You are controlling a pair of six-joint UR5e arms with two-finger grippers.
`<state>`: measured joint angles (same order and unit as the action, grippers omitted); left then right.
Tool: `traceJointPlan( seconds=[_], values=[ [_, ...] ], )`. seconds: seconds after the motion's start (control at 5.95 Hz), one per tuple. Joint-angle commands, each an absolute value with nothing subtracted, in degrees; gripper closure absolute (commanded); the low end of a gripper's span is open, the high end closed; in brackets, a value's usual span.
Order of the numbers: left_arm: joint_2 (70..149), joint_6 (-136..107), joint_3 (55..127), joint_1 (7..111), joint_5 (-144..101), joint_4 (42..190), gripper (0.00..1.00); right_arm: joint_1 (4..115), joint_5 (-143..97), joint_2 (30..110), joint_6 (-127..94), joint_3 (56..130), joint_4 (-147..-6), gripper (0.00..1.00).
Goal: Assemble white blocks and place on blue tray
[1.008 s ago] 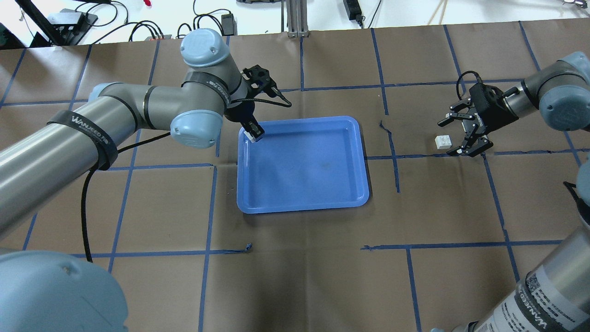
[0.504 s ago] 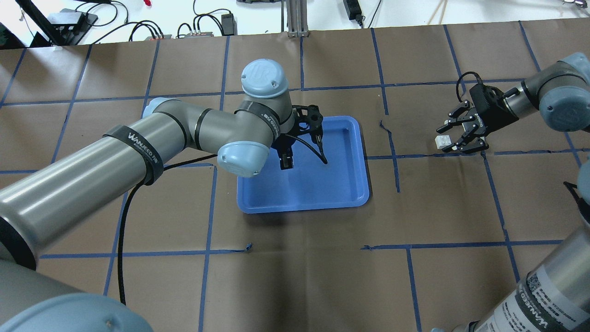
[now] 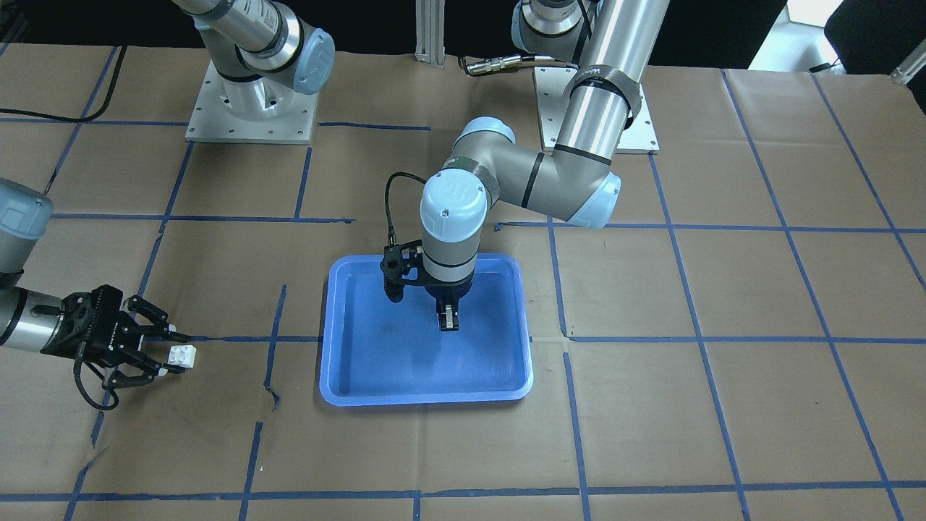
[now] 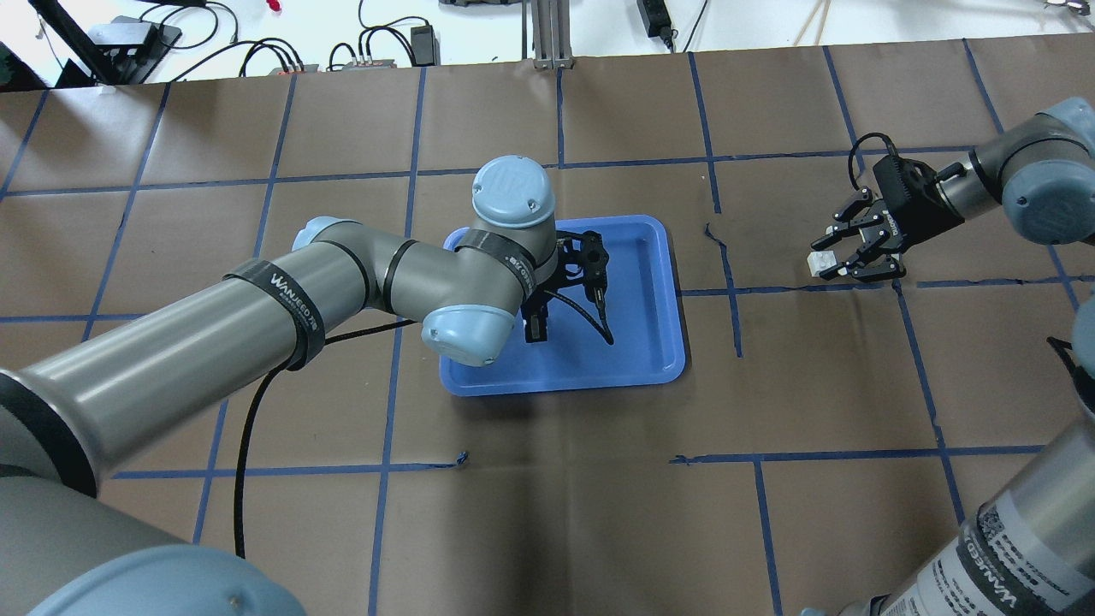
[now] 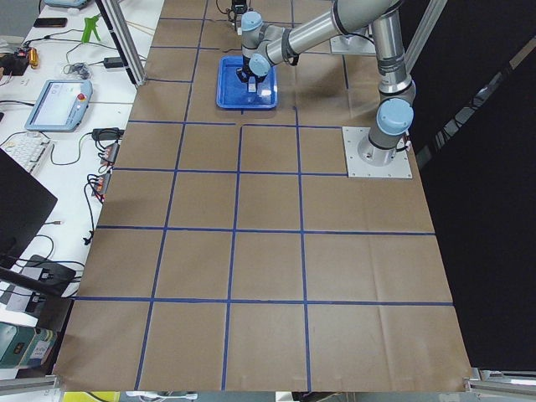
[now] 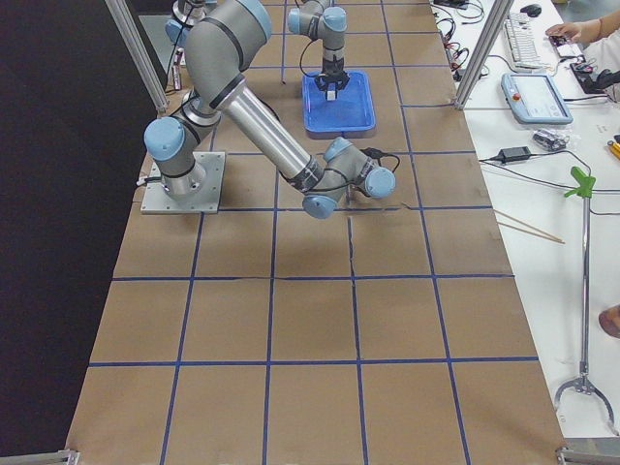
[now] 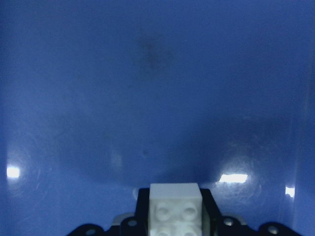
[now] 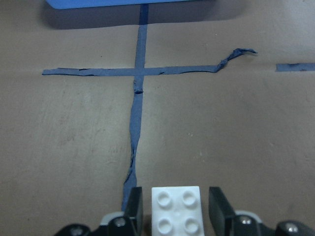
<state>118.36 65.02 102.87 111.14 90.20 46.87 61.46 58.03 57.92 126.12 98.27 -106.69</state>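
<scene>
Left gripper (image 4: 535,328) has swung in from the tray's far-left corner and now hangs over the middle of the blue tray (image 4: 669,257). Its jaws are clamped on one white block (image 7: 174,206), and I can't tell if the block touches the tray floor. Farther out, right gripper (image 3: 172,354) is closing around the second white block (image 8: 176,209), which sits on the table paper (image 4: 547,513) well clear of the tray. The fingers straddle it with a gap on each side, so nothing is gripped yet. The blocks are unjoined. Likely next: right clamps and carries its block over to mate.
</scene>
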Motion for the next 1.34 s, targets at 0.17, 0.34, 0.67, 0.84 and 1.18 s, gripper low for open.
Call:
traceJointPlan(
  seconds=[0.17, 0.34, 0.67, 0.84, 1.18],
  values=[
    [118.7, 63.0, 102.7, 111.2, 89.9, 45.5, 0.92, 60.6, 58.2, 57.8, 126.9, 98.3, -106.7, 0.58],
    [119.0, 63.0, 102.7, 111.2, 89.9, 45.5, 0.73, 60.6, 58.2, 57.8, 126.9, 98.3, -106.7, 0.69],
    [119.0, 63.0, 102.9, 111.2, 89.8, 45.9, 0.12, 60.6, 58.1, 58.3, 126.9, 97.7, -106.6, 0.78],
    [118.0, 62.9, 102.3, 111.2, 90.0, 46.3, 0.08, 60.6, 57.7, 59.1, 126.3, 96.2, -106.3, 0.79],
    [112.5, 62.8, 102.0, 110.7, 90.2, 52.9, 0.08, 61.4, 57.4, 63.0, 124.6, 94.0, -103.8, 0.77]
  ],
)
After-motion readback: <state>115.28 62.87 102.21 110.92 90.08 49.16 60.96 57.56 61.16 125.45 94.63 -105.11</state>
